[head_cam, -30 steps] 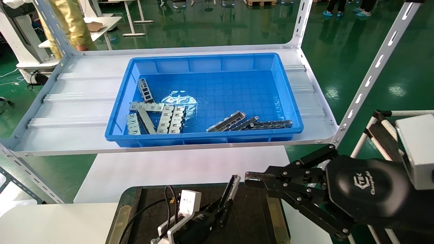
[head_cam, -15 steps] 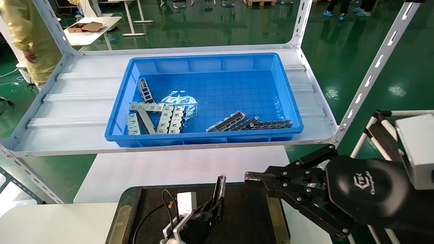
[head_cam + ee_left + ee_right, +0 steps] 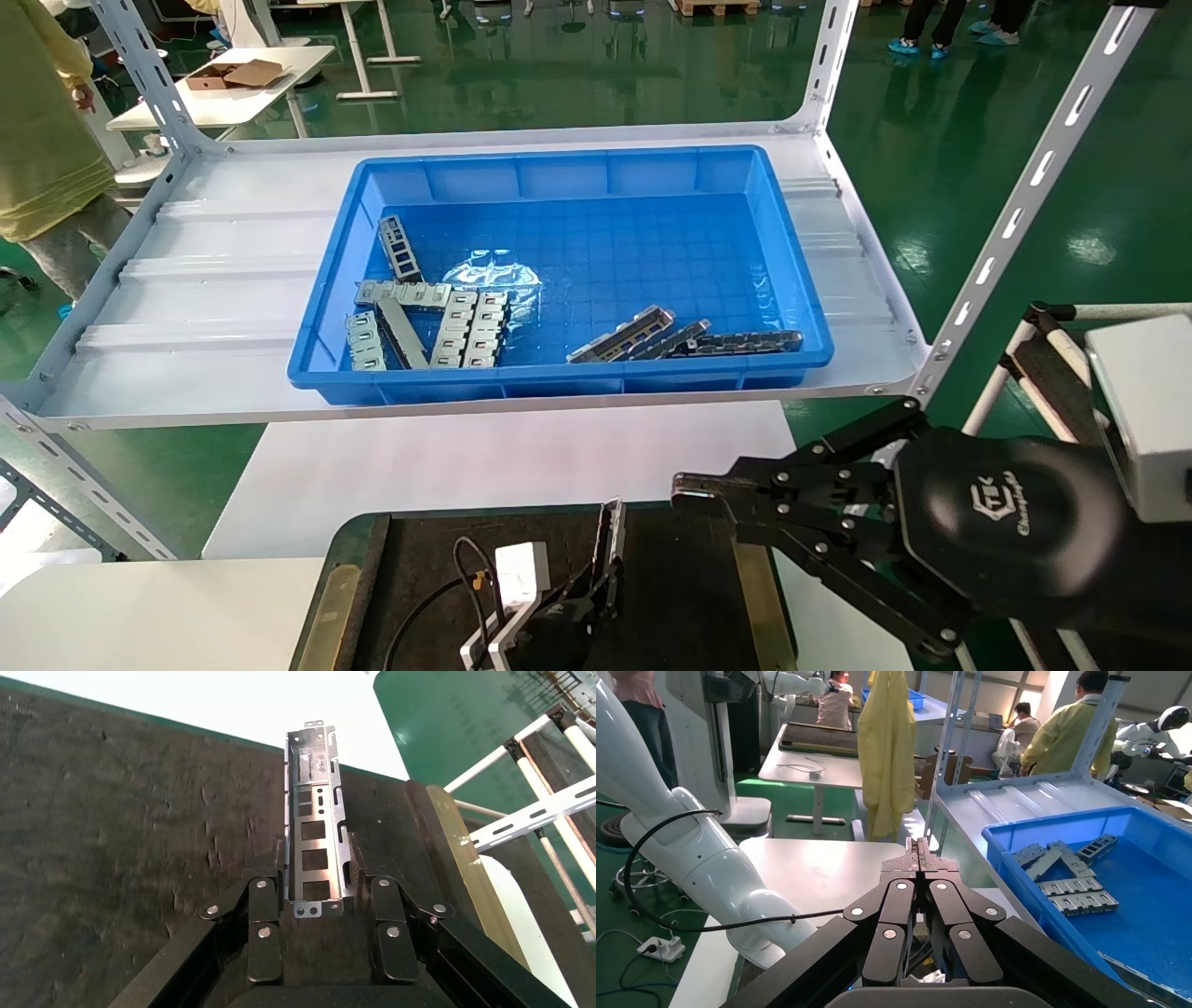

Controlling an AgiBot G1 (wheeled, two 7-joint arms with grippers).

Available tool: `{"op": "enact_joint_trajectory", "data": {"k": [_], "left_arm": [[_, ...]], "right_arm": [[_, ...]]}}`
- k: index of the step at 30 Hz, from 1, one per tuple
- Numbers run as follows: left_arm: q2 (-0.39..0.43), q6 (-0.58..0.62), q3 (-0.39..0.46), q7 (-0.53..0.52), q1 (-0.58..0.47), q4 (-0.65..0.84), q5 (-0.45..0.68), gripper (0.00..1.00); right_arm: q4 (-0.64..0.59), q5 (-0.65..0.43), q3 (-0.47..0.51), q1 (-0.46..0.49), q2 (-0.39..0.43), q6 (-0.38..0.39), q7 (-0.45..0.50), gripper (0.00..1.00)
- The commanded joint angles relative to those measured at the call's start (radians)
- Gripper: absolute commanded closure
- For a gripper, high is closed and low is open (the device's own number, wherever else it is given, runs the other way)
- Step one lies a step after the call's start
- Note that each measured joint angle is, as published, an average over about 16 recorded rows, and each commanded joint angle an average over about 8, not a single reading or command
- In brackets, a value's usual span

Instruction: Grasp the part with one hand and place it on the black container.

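- Slim silver-grey metal channel part (image 3: 610, 545), head view: at six o'clock over the flat black container (image 3: 689, 596), clamped in the left black claw gripper (image 3: 582, 596); right black claw gripper (image 3: 689, 494) hangs at four o'clock.
- Left wrist view: part (image 3: 316, 818) pinched between both fingers (image 3: 263, 903), pointing toward twelve o'clock above the container (image 3: 126, 825).
- Right wrist view: right gripper (image 3: 918, 855) fingers pressed together, holding nothing, blue plastic bin (image 3: 1130, 903) at three o'clock.

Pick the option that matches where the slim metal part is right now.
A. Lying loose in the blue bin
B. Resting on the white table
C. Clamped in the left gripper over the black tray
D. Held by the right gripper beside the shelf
C: the left gripper has its fingers closed on both sides of the part, above the black container; the right gripper is shut and holds nothing.
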Motion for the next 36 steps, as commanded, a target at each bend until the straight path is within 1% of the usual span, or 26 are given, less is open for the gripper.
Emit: {"op": "enact_joint_trajectory", "data": {"k": [1, 7, 8, 9, 10, 15, 16, 17, 18, 28, 36], "left_arm": [[0.0, -0.017, 0.019, -0.004, -0.003, -0.004, -0.019, 1.0], [0.001, -0.071, 0.072, -0.007, -0.015, -0.01, -0.078, 0.99], [0.001, -0.079, 0.081, -0.007, -0.017, -0.011, -0.088, 0.95], [0.001, -0.087, 0.089, -0.007, -0.019, -0.012, -0.097, 0.88], [0.001, -0.094, 0.098, -0.008, -0.021, -0.013, -0.105, 0.76], [0.001, -0.124, 0.135, -0.011, -0.032, -0.015, -0.142, 0.14], [0.001, -0.128, 0.141, -0.013, -0.034, -0.015, -0.148, 0.06], [0.001, -0.133, 0.147, -0.015, -0.036, -0.015, -0.154, 0.0], [0.001, -0.137, 0.153, -0.017, -0.038, -0.015, -0.159, 0.0], [0.0, -0.165, 0.195, -0.042, -0.055, -0.017, -0.193, 0.0], [-0.002, -0.166, 0.218, -0.068, -0.073, -0.017, -0.193, 0.0]], "right_arm": [[0.0, 0.0, 0.0, 0.0, 0.0, 0.0, 0.0, 1.0], [0.0, 0.0, 0.0, 0.0, 0.0, 0.0, 0.0, 1.0], [0.0, 0.0, 0.0, 0.0, 0.0, 0.0, 0.0, 0.98], [0.0, 0.0, 0.0, 0.0, 0.0, 0.0, 0.0, 0.92], [0.0, 0.0, 0.0, 0.0, 0.0, 0.0, 0.0, 0.81], [0.0, 0.0, -0.001, 0.0, 0.0, 0.0, 0.0, 0.19], [0.0, 0.0, -0.001, 0.0, 0.0, 0.0, 0.0, 0.08], [0.0, 0.0, -0.001, 0.0, 0.0, 0.0, 0.0, 0.01], [0.0, 0.0, -0.001, 0.0, 0.0, 0.0, 0.0, 0.0], [0.0, 0.001, -0.001, 0.0, 0.0, 0.0, 0.0, 0.0], [0.0, 0.001, -0.001, 0.0, 0.0, 0.0, -0.001, 0.0]]}}
